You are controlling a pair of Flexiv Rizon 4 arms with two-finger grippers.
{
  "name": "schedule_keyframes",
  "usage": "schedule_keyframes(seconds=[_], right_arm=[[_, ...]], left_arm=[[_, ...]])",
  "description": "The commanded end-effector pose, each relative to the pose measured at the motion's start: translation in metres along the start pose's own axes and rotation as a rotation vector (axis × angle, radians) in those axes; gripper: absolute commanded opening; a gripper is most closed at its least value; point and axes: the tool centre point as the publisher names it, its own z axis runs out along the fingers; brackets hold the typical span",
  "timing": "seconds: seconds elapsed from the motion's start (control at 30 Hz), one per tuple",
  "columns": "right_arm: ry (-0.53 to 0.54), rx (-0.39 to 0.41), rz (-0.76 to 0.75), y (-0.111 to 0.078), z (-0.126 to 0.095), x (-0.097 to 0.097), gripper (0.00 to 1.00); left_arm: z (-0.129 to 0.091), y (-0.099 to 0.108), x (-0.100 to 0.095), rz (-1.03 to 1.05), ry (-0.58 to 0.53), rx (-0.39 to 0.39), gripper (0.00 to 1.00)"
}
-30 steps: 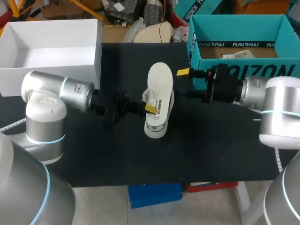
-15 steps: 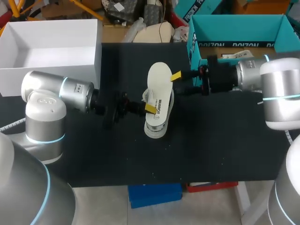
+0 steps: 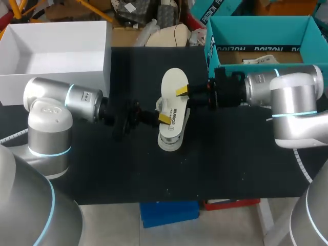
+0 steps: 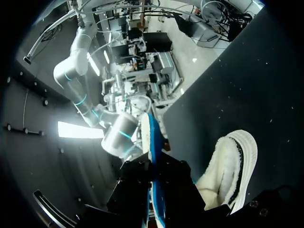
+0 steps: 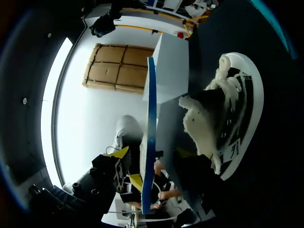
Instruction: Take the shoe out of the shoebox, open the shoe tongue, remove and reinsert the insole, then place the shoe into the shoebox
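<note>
Insole hangs flat just above the shoe on the table, pinched by the left hand, probably ready for reinsertion. The right hand is at its edge above the shoe; I cannot tell its grip.

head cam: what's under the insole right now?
The shoe. Only its near end, a sliver along one side and a bit on the other show past the insole, which the left pincer holds. The rest of the shoe, opening included, is covered in this view.
</note>
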Motion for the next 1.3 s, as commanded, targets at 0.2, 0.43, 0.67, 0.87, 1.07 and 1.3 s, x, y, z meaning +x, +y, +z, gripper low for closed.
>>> schedule_keyframes(seconds=[0.2,0.43,0.67,0.87,1.07,1.3], right_arm=[[-0.009,0.004,-0.013,0.008,0.008,0.005,0.40],[-0.027,0.022,-0.014,0.010,0.007,0.007,0.00],[-0.027,0.022,-0.014,0.010,0.007,0.007,0.00],[-0.027,0.022,-0.014,0.010,0.007,0.007,0.00],[-0.027,0.022,-0.014,0.010,0.007,0.007,0.00],[-0.027,0.022,-0.014,0.010,0.007,0.007,0.00]], left_arm=[[0.000,0.000,0.000,0.002,0.002,0.000,0.00],[0.000,0.000,0.000,0.002,0.002,0.000,0.00],[-0.002,0.000,-0.003,0.046,0.065,-0.020,1.00],[-0.036,-0.005,-0.022,0.213,0.467,-0.137,1.00],[-0.053,-0.017,-0.048,0.379,0.942,-0.085,1.00],[-0.037,-0.027,-0.070,0.519,1.356,0.029,1.00]])
